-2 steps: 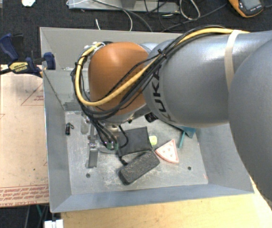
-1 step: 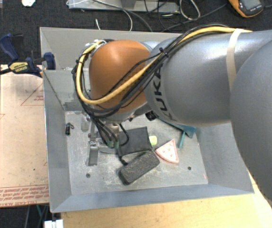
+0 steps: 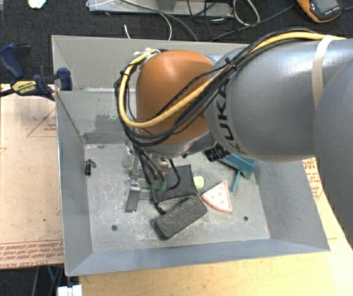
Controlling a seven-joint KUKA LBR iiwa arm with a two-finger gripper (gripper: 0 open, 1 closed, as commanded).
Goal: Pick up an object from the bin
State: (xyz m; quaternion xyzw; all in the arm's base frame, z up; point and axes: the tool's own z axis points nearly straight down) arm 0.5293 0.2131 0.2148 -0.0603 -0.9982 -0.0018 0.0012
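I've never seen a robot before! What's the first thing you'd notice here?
The huge grey arm on the right, with its orange cover and yellow cables over the middle of the bin. Near its gripper lie a dark grey block and a pink triangle.

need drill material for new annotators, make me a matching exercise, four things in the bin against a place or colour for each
Things:
1. dark grey block
2. triangular piece
3. teal plastic part
4. small black clip

Descriptions:
a. alone, near the left wall of the bin
b. pink with a white middle
c. farthest right of the four
d. lying aslant, nearest the front wall

Pairs: 1-d, 2-b, 3-c, 4-a
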